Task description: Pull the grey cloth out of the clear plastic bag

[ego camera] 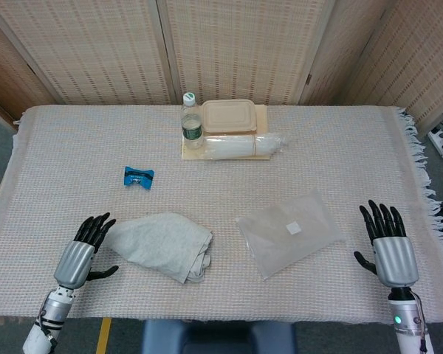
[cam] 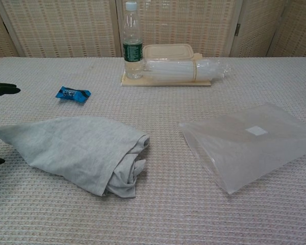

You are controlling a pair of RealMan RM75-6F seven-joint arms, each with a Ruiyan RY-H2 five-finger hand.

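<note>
The grey cloth lies crumpled on the table, left of centre, fully outside the bag. To its right the clear plastic bag lies flat and empty, with a small white label on top. My left hand is open beside the cloth's left tip, fingers spread and off the fabric. In the chest view only my left hand's dark fingertips show at the left edge. My right hand is open to the right of the bag, apart from it.
A blue snack packet lies behind the cloth. At the back centre a water bottle, a tan lidded box and a bagged roll sit on a board. The woven tablecloth has a fringe at the right edge.
</note>
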